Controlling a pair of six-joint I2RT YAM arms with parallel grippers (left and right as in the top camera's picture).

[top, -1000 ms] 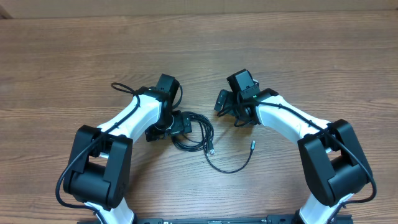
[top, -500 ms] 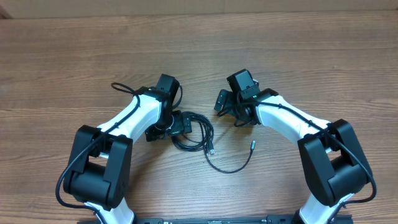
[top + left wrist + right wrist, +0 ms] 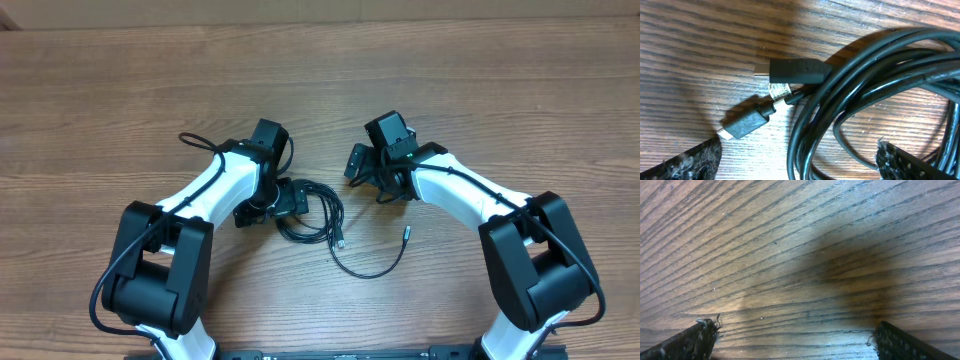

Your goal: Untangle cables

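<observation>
The cables (image 3: 320, 222) lie as a black tangle at the table's middle, a coiled bundle with one loose loop trailing right to a small plug tip (image 3: 406, 233). My left gripper (image 3: 272, 203) hangs low over the bundle's left side, open. In the left wrist view the coil (image 3: 855, 95) runs between its spread fingers (image 3: 695, 160), not squeezed, and two plug ends (image 3: 795, 71) lie just beyond. My right gripper (image 3: 375, 178) is open above bare wood to the right of the tangle, nothing between its fingertips (image 3: 690, 341).
The wooden table (image 3: 320, 80) stretches beyond both arms. Another thin black cord (image 3: 195, 140) loops out at the left arm's far side. Both arm bases sit at the near edge.
</observation>
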